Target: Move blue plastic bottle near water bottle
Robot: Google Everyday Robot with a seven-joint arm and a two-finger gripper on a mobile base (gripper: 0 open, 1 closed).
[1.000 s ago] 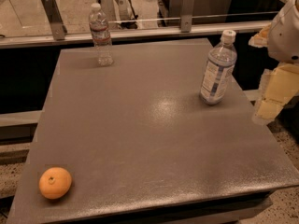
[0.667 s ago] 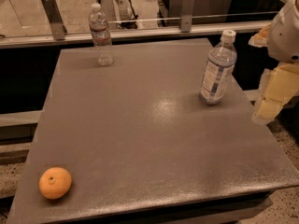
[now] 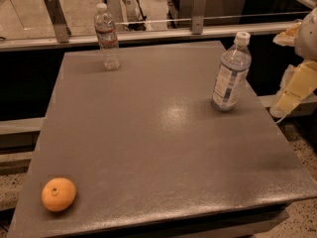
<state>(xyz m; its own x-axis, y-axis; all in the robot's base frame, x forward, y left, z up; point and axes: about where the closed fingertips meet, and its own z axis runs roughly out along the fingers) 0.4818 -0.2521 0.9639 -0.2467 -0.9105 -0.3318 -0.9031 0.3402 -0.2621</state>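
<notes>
Grey table (image 3: 163,148) bears the blue bottle (image 3: 231,76) upright near its right edge, well apart from the water bottle (image 3: 107,36) at far left. Beyond that edge hangs the gripper (image 3: 297,90), spread open. The whole move seems left.

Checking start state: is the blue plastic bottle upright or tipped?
Upright: the blue plastic bottle stands on its base, cap up. The gripper is right of the table.
</notes>
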